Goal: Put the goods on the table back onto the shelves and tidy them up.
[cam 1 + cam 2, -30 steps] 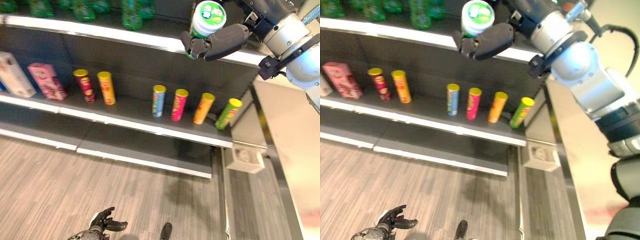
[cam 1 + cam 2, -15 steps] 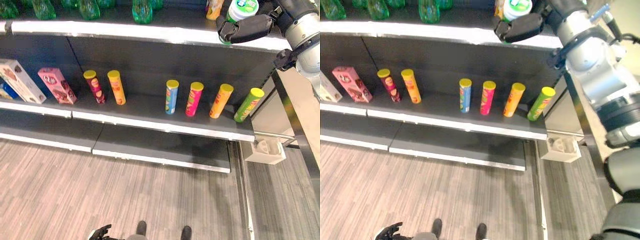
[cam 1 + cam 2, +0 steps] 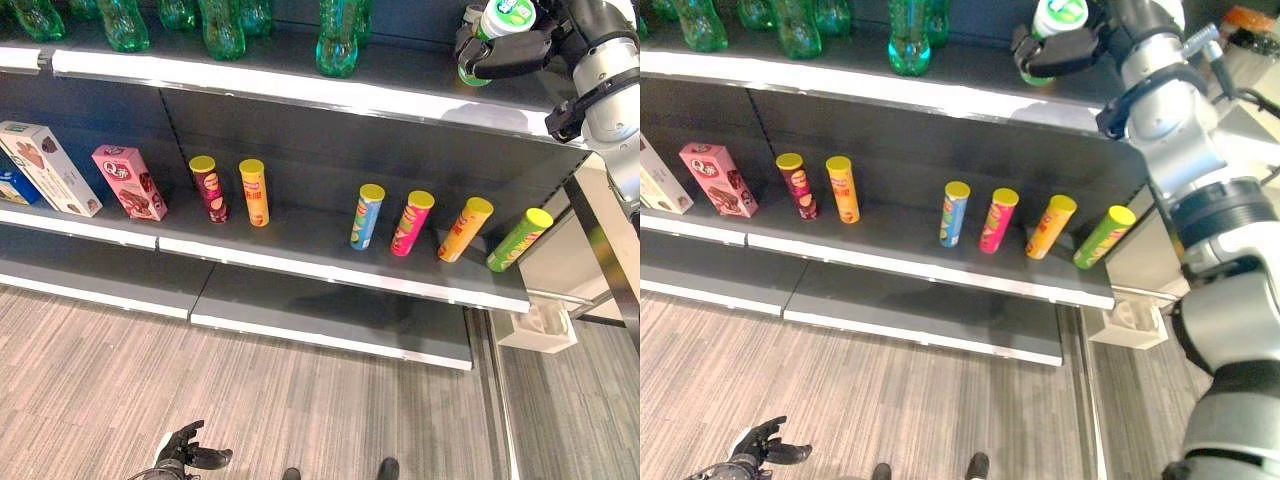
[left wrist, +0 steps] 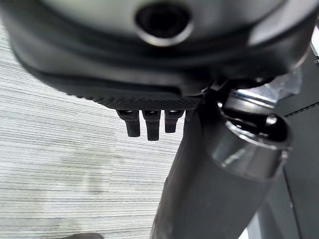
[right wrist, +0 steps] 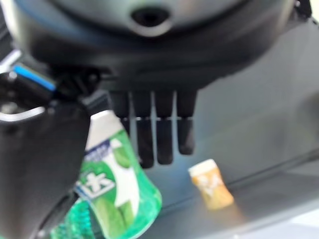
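A green and white tub (image 3: 503, 17) is held over the right end of the top shelf (image 3: 300, 90). My right hand (image 3: 510, 58) is shut on it, with the fingers across its front. The right wrist view shows the tub (image 5: 117, 184) between thumb and fingers (image 5: 157, 134), above the dark shelf board. An orange bottle stands on that board just past the fingers. My left hand (image 3: 186, 456) hangs low over the wooden floor, open and holding nothing.
Green bottles (image 3: 335, 40) stand along the top shelf. Several colourful tube cans (image 3: 367, 215) stand on the middle shelf, with boxes (image 3: 128, 182) at its left. A white bin (image 3: 545, 325) sits on the floor by the shelf's right end.
The camera has shifted, so the shelves sit lower in view. My right hand has carried the tub farther back over the top shelf's right end.
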Controlling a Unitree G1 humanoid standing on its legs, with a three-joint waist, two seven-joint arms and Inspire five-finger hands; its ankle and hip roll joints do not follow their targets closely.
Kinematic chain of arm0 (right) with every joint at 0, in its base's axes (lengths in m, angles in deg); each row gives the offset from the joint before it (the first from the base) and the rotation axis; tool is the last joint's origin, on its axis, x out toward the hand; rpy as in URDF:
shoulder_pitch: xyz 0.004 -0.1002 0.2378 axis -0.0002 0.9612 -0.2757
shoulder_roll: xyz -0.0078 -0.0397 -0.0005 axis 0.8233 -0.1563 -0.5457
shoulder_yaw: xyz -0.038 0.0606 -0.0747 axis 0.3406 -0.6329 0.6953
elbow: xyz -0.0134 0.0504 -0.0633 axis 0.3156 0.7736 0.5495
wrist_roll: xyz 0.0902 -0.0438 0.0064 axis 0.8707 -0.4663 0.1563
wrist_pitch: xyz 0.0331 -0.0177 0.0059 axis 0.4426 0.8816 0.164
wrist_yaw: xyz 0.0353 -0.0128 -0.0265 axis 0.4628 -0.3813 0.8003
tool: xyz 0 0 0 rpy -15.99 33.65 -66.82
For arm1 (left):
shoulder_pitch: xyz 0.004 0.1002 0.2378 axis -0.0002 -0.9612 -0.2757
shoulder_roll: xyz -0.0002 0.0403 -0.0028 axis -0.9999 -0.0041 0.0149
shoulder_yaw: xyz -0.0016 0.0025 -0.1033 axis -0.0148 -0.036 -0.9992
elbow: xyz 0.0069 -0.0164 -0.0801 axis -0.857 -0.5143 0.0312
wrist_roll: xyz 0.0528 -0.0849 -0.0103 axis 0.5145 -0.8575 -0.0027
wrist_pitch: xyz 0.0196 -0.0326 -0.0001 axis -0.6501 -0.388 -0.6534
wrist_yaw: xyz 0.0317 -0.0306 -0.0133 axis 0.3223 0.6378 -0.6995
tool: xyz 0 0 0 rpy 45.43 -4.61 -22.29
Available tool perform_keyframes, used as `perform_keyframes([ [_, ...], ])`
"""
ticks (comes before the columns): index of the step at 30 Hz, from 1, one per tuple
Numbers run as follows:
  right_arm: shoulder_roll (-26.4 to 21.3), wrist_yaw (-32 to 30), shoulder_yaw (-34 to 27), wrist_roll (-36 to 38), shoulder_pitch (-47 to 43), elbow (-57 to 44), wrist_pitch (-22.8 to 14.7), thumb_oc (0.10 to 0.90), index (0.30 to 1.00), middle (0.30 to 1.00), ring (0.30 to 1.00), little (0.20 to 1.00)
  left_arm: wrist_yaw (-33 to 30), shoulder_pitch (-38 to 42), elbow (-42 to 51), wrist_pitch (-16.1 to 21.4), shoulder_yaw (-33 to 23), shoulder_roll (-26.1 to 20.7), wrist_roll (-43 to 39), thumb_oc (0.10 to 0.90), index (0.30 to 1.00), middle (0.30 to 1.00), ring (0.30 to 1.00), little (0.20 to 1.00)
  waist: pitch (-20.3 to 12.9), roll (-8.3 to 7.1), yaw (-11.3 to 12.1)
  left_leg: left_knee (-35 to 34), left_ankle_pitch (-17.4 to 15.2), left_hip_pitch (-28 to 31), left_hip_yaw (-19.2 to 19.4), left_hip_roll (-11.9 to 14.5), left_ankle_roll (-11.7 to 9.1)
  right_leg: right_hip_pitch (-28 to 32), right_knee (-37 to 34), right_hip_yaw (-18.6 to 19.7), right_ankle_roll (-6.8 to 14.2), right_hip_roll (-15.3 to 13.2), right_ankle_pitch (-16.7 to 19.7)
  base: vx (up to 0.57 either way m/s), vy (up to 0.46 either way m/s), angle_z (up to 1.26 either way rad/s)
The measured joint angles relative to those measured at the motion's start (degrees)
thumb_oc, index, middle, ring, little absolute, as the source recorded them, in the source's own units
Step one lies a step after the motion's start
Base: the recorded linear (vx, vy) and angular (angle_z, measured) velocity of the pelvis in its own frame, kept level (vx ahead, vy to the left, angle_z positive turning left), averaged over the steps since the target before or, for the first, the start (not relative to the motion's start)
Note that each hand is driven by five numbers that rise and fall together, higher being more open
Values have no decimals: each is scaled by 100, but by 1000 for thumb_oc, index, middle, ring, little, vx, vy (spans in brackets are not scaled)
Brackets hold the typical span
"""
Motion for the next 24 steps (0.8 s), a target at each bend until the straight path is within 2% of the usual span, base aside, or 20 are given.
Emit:
perform_keyframes([
  [1, -2, 0, -43, 2, 0, 17, 59, 400, 300, 300, 300, 300, 21, -83, 107, 1, -76, -38, -2, 800, 900, 900, 900, 900, -18, -137, 17, -13, -23, -1, -12, -67, -34, 55, -105, 136, -20, 20, 118, 208, -166, 43],
  [2, -1, -9, -127, 10, 30, -49, 63, 400, 300, 300, 300, 300, 11, -148, 202, 1, -116, -20, -16, 800, 900, 900, 900, 900, 0, -204, 15, -17, -61, 37, -73, -67, -120, 111, -114, 176, -311, 28, 433, 176, -154, 32],
  [4, -5, 8, -115, 13, 110, -250, 70, 400, 300, 300, 300, 300, 24, -389, 359, 3, -129, 67, -93, 800, 900, 900, 900, 900, -38, -106, 22, -18, -118, 108, -146, 120, -223, 206, -114, 120, -490, 213, 458, 104, -112, 17],
  [5, -8, -1, -125, 23, 105, -388, 30, 400, 300, 300, 300, 300, 63, -523, 377, 19, -93, 149, -99, 800, 900, 900, 900, 900, -72, -44, 37, -15, -155, 95, -157, 305, -299, 211, -90, 20, -597, 405, 432, 84, -94, 3],
  [6, -10, -1, -127, 24, 105, -386, 19, 400, 300, 300, 300, 300, 58, -537, 343, -4, -84, 201, -99, 800, 900, 900, 900, 900, -73, -42, 42, -15, -159, 87, -152, 369, -319, 211, -70, 4, -649, 495, 404, 77, -83, 5],
  [11, -18, 3, -126, 24, 106, -320, 55, 400, 300, 300, 300, 300, 64, -497, 330, -16, -10, 450, -92, 800, 900, 900, 900, 900, -84, -16, 31, -15, -135, -3, -241, 602, -437, 211, -70, -149, -760, 663, 331, 58, -57, 13],
  [24, 48, 20, -49, 21, 105, 363, 51, 400, 300, 300, 300, 300, 20, -470, -41, 1, -82, 418, -89, 800, 900, 900, 900, 900, -112, 28, 214, -15, -86, -116, -474, 574, -508, 213, -72, -324, -767, 613, 327, 21, -26, 9],
])
